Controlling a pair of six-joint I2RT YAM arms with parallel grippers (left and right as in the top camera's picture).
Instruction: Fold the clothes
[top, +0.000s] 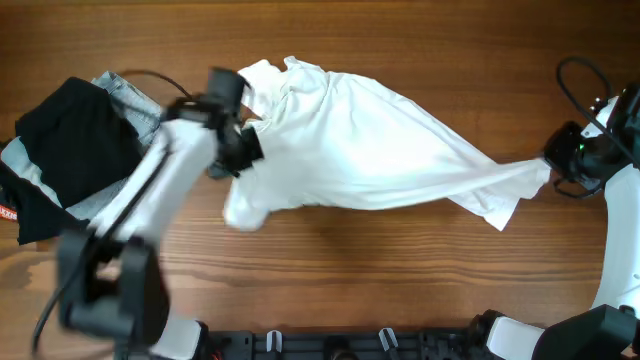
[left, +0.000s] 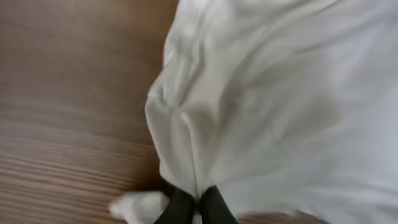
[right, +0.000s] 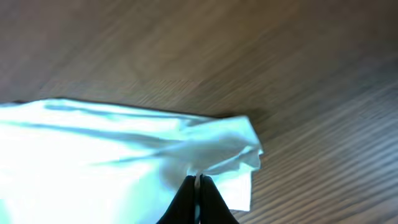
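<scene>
Though it lies across the desk (top: 400, 290), the shirt (top: 370, 150) stretches from left tool (top: 243, 150) to right tool (top: 553, 168), each clamped on an edge; soft, light, apt to sag, it handles best by its corners.

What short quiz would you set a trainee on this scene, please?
1. True or false: the white shirt lies folded in a neat square.
2. What is the right tool shut on? A) the shirt's edge B) a black garment C) nothing
3. On which arm's side does the pile of dark clothes lie?
Key: 1 false, it is stretched out between the left tool and the right one; 2 A; 3 the left arm's.
</scene>
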